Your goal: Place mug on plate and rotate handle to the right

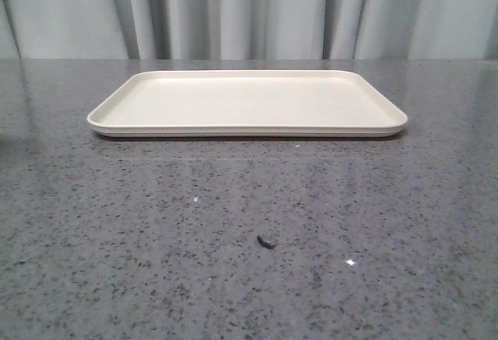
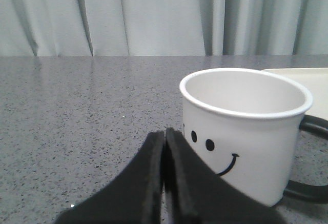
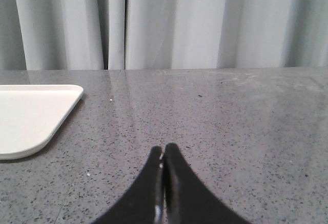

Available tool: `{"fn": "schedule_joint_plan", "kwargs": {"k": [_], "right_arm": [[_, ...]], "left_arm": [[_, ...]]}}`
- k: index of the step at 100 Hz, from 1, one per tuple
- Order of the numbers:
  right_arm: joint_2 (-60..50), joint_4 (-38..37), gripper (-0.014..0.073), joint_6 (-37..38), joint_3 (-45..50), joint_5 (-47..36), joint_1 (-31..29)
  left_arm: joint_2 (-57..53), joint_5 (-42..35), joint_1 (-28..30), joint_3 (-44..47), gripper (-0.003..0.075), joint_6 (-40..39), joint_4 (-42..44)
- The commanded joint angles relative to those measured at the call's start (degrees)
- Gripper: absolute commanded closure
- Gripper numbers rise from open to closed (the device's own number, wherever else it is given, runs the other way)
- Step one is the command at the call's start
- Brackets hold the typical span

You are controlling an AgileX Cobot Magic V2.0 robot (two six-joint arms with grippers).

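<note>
White mug (image 2: 246, 131) with a smiley face, black handle (image 2: 310, 160) toward the plate, stands on the grey table just beside the left gripper (image 2: 165, 134), whose fingers are pressed together on nothing. Cream plate (image 1: 247, 103) lies bare mid-table. Right gripper (image 3: 164, 152) is likewise clenched and idle. Placing and turning both remain. No writing visible.

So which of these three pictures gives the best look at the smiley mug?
The left wrist view: the mug fills it, with the open rim, smiley face and black handle all showing. The front view and the right wrist view show only the plate and the table, not the mug.
</note>
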Motion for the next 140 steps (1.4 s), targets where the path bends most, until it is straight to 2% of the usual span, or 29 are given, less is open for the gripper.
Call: {"fn": "schedule_joint_plan", "kwargs": {"k": [1, 86, 103, 113, 140], "right_arm": [[-1.16, -0.58, 0.0654, -0.03, 0.01, -4.29, -0.35], [-1.16, -0.58, 0.0654, -0.03, 0.01, -5.15, -0.35], [-1.16, -0.58, 0.0654, -0.03, -0.62, -6.44, -0.3], [-1.0, -0.52, 0.0654, -0.03, -3.26, -3.28, -0.3], [2.88, -0.47, 0.0654, -0.03, -14.39, 14.79, -0.3]], "left_arm": [[-1.91, -5.55, 0.15, 0.19, 0.0739, -0.39, -0.64], [-1.91, -11.72, 0.15, 0.19, 0.0739, -0.39, -0.64], [-1.91, -11.45, 0.15, -2.55, 0.0739, -0.39, -0.64], [-1.52, -7.84, 0.15, -6.19, 0.0739, -0.39, -0.64], [5.92, 8.44, 0.06, -18.61, 0.0739, 0.0, -0.64]]}}
